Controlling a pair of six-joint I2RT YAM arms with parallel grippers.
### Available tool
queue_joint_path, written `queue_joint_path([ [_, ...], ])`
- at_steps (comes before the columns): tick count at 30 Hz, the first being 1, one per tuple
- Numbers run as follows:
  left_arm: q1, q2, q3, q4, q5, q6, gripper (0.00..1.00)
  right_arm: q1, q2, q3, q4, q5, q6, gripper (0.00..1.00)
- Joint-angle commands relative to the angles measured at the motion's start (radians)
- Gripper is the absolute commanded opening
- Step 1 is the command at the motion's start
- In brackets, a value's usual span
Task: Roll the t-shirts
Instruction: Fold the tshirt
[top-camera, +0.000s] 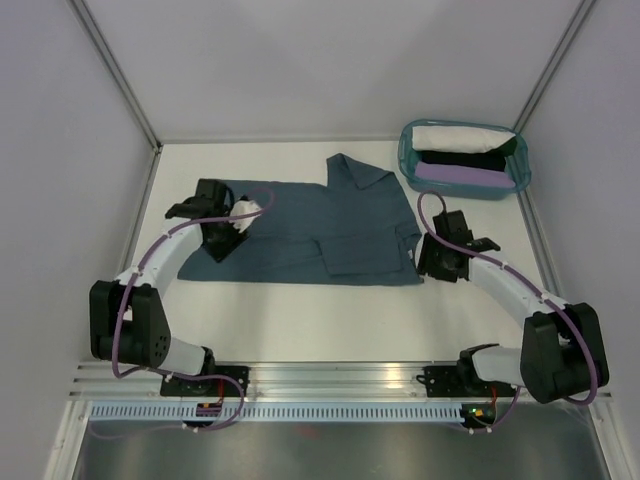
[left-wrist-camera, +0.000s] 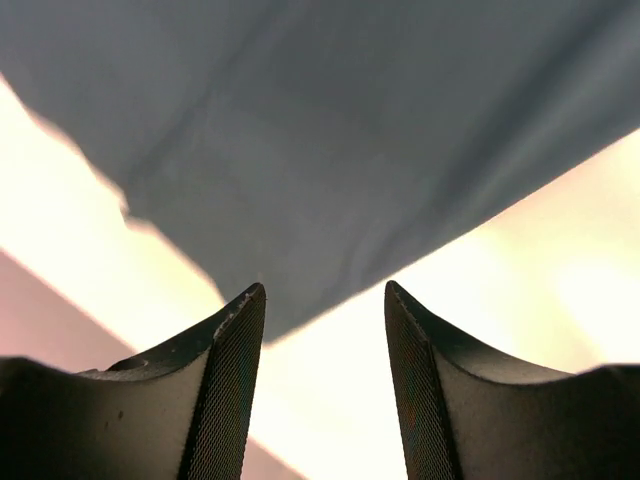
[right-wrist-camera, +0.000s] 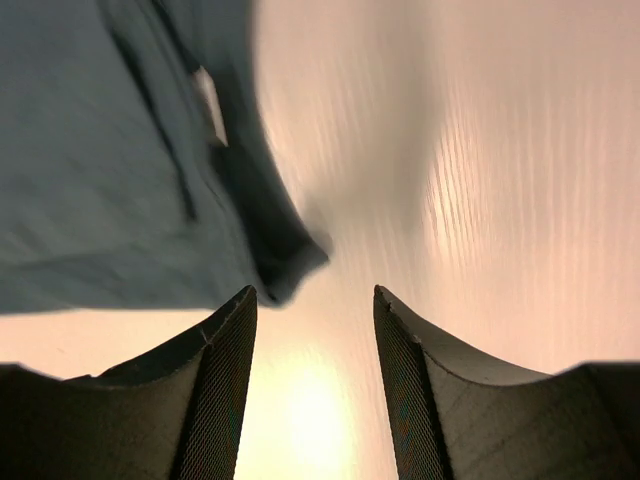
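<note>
A dusty slate-blue cotton t-shirt (top-camera: 300, 225) lies spread across the middle of the white surface (top-camera: 300, 320), its long side running left to right, with one flap of cloth reaching toward the far wall. Part of the right half is folded over onto itself.

The left gripper (left-wrist-camera: 323, 300) hangs over the left end of the t-shirt. Its fingers are spread with nothing between them, and the cloth's edge runs slantwise just beyond the tips. The right gripper (right-wrist-camera: 313, 300) sits at the t-shirt's near right corner, likewise spread and holding nothing (a dark fold of the hem lies just past its left finger, apart from it).

A teal plastic basket (top-camera: 404, 155) stands in the far right corner, holding a white bundle (top-camera: 460, 137), a black one (top-camera: 465, 158) and a lilac one (top-camera: 460, 174).
</note>
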Motion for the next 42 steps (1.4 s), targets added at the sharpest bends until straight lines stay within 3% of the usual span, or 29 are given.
queue_joint_path([
  [1, 0.172, -0.003, -0.103, 0.036, -0.053, 0.195, 0.57, -0.002, -0.064, -0.091, 0.0, -0.067, 0.064, 0.57],
  [2, 0.228, -0.009, -0.116, 0.051, -0.042, 0.219, 0.58, -0.002, -0.07, -0.123, 0.017, -0.079, 0.07, 0.57],
  [7, 0.283, 0.012, -0.252, 0.197, -0.054, 0.342, 0.61, -0.002, -0.035, -0.149, 0.086, -0.122, 0.077, 0.57],
  [21, 0.29, 0.191, -0.284, 0.37, -0.074, 0.296, 0.59, -0.002, 0.028, -0.172, 0.14, -0.16, 0.097, 0.56],
  [25, 0.292, 0.176, -0.311, 0.383, -0.055, 0.296, 0.51, -0.002, -0.012, -0.178, 0.132, -0.136, 0.099, 0.56],
  [28, 0.293, 0.164, -0.327, 0.383, -0.049, 0.296, 0.37, -0.002, -0.007, -0.157, 0.129, -0.14, 0.108, 0.58],
  [29, 0.292, 0.159, -0.33, 0.383, -0.054, 0.298, 0.28, -0.002, -0.001, -0.155, 0.146, -0.145, 0.113, 0.59],
  [32, 0.292, 0.139, -0.341, 0.381, -0.059, 0.292, 0.16, -0.002, 0.048, -0.155, 0.198, -0.148, 0.122, 0.59],
  [34, 0.292, 0.116, -0.351, 0.38, -0.059, 0.292, 0.16, -0.004, 0.082, -0.164, 0.224, -0.16, 0.122, 0.57],
  [37, 0.292, 0.099, -0.365, 0.38, -0.062, 0.292, 0.12, -0.004, 0.123, -0.193, 0.27, -0.186, 0.128, 0.44],
  [39, 0.292, 0.087, -0.364, 0.378, -0.062, 0.281, 0.03, -0.004, 0.111, -0.219, 0.303, -0.188, 0.133, 0.26],
  [40, 0.292, 0.07, -0.365, 0.378, -0.057, 0.27, 0.02, -0.002, 0.093, -0.227, 0.315, -0.176, 0.136, 0.11],
  [42, 0.292, 0.047, -0.37, 0.372, -0.049, 0.261, 0.02, -0.007, 0.07, -0.247, 0.304, -0.162, 0.151, 0.0],
])
